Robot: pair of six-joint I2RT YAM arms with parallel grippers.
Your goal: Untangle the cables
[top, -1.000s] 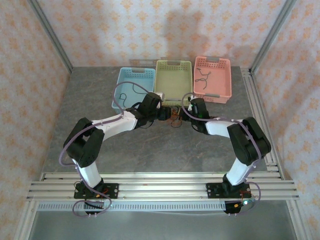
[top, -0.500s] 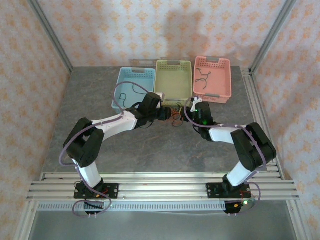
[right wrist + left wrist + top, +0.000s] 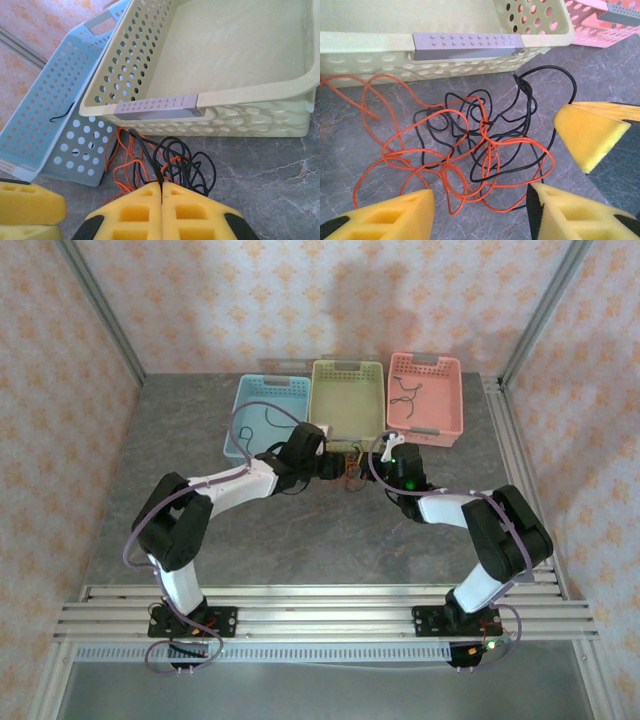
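The cables point(image 3: 480, 145) lay in one messy pile on the table point(image 3: 600, 65). They sat right in front of the green basket point(image 3: 365, 45), between your two grippers. Your right gripper point(image 3: 161, 210) was squeezed tight. A black cable point(image 3: 145, 155) ran into the crack in its middle, so it looked like it was pinching that one. Your left gripper point(image 3: 480, 220) was about half open, low over the pile, with orange loops lying in its gap.

I think the job here was to pull the black cable free from the orange cable point(image 3: 387, 150). To do that well, your left gripper needed to close on an orange bit only, with no black bit caught too. Black and orange crossed many times in the middle of the pile. So the outer orange loops on the left side looked like the safest spot to grab.

After that, the best way was to pull the two grippers apart slowly and low. If the whole pile dragged along, it was better to stop and pick a new spot. The green basket sat very close, so a loop could catch on its grey handle point(image 3: 465, 46).
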